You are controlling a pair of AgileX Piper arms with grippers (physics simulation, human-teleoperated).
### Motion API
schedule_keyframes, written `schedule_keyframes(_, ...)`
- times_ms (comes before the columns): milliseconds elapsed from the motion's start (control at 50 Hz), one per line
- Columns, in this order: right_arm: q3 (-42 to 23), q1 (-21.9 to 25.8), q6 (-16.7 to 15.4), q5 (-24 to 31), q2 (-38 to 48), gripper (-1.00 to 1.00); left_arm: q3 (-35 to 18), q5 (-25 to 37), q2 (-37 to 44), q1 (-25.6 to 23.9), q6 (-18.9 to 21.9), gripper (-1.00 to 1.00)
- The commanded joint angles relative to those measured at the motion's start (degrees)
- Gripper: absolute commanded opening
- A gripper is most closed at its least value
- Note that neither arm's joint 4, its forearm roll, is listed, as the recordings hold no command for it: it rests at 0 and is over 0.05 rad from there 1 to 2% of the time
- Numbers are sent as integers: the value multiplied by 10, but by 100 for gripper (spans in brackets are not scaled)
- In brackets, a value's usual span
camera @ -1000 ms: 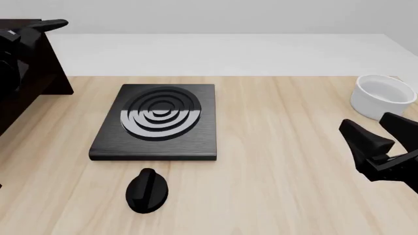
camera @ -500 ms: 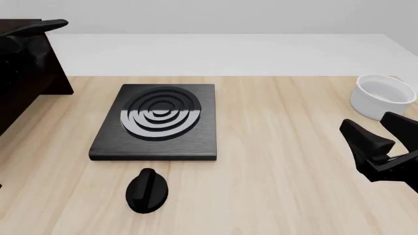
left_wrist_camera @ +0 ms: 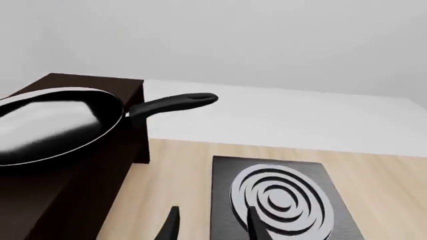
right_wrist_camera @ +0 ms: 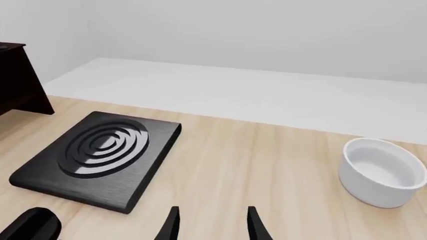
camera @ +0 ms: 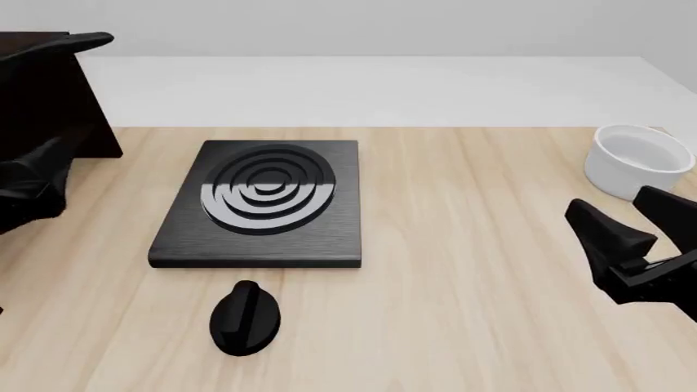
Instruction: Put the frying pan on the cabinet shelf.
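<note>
The frying pan [left_wrist_camera: 53, 122] rests on the top board of the dark brown cabinet shelf [left_wrist_camera: 100, 81], its long handle [left_wrist_camera: 175, 102] sticking out past the edge. In the front view only the handle [camera: 74, 41] shows above the cabinet [camera: 49, 106]. My left gripper [left_wrist_camera: 211, 227] is open and empty, apart from the pan and lower than it, over the table beside the cabinet; the front view has it at the left edge [camera: 33, 184]. My right gripper [camera: 637, 222] hangs open and empty at the right, its fingers [right_wrist_camera: 171, 222] pointing across the table.
A square black burner plate [camera: 261, 204] with rings lies mid-table, with a black oval knob [camera: 246, 318] in front of it. A white bowl [camera: 638, 159] stands at the right, just beyond my right gripper. The light wooden tabletop [camera: 468, 269] stretches between them.
My left arm has drawn back and down from the cabinet top to the table's left edge. The pan stays on the cabinet. The right arm has not moved.
</note>
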Motion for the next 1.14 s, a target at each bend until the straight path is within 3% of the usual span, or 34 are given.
schedule_keyframes(20,0,-1,1,0,0,100,88,6,-113,17,38,100)
schedule_keyframes(260,0,1,-7,0,-1,100,89,130,-240,-5,40,100)
schedule_keyframes(380,-1,4,-8,-1,3,100,84,180,-273,-21,44,100)
schedule_keyframes(460,0,4,-10,-1,0,100,79,198,-284,-21,9,100)
schedule_keyframes(520,0,3,-7,-1,0,100,80,213,-299,-24,27,100)
schedule_keyframes(780,1,-7,-14,6,-16,100,71,240,-313,-23,31,100)
schedule_keyframes(820,1,-9,-26,8,-22,100,71,238,-312,-18,25,100)
schedule_keyframes(840,1,-12,-46,9,-24,100,73,235,-310,-18,30,100)
schedule_keyframes(940,2,-31,-44,17,-34,100,71,228,-305,-12,27,100)
schedule_keyframes(1000,4,-40,-83,23,-53,100,70,226,-306,-8,25,100)
schedule_keyframes(1040,4,-49,-64,30,-66,100,71,225,-305,-9,27,100)
schedule_keyframes(1140,6,-66,-75,43,-97,100,69,224,-306,-14,31,100)
